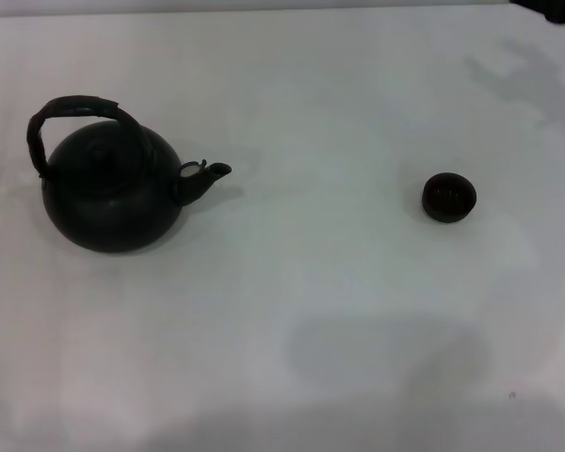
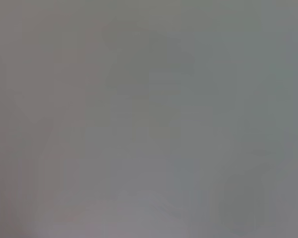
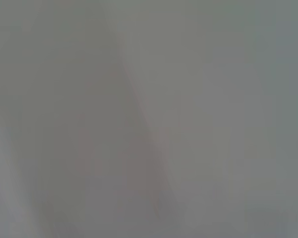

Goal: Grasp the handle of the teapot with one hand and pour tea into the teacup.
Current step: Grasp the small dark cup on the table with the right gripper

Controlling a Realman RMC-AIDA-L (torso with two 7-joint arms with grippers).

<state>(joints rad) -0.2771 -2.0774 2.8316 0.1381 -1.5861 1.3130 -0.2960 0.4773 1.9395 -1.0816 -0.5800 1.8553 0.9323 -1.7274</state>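
Teapot (image 1: 113, 193) — teacup (image 1: 449, 198) well apart

White table (image 1: 320, 311) w/ teapot (image 1: 113, 193) & teacup (image 1: 449, 198), well apart

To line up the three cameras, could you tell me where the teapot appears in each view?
Head view: teapot at left, spout towards the teacup.
Left wrist view: not in it.
Right wrist view: not in it.
Shared landmark: only the pale table, which is all both wrist views show.
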